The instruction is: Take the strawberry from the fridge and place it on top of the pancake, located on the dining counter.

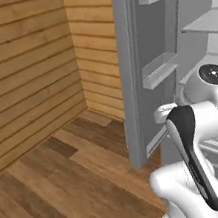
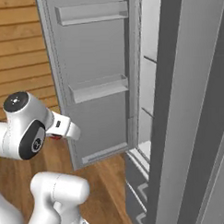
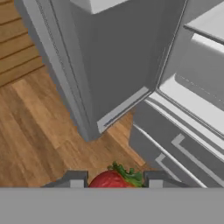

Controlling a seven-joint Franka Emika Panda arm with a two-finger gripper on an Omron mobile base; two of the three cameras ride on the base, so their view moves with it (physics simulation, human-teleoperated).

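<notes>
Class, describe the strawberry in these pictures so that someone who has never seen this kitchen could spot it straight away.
Start at the tall light grey fridge, its door swung open over the brown wooden plank floor. In front of it, in the hand view, the robot's dark two-finger gripper is shut on the small bright red strawberry. Its red skin and green leafy cap set it apart from the grey and brown around it.

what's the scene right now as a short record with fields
gripper: shut on the strawberry, between its fingertips in the hand view
strawberry: red, green leaves on top, out of the fridge
fridge: door swung open, pale shelves and lower drawers showing
door shelves: nothing seen on them
floor: wood planks below the hand
pancake step: not yet done
</notes>
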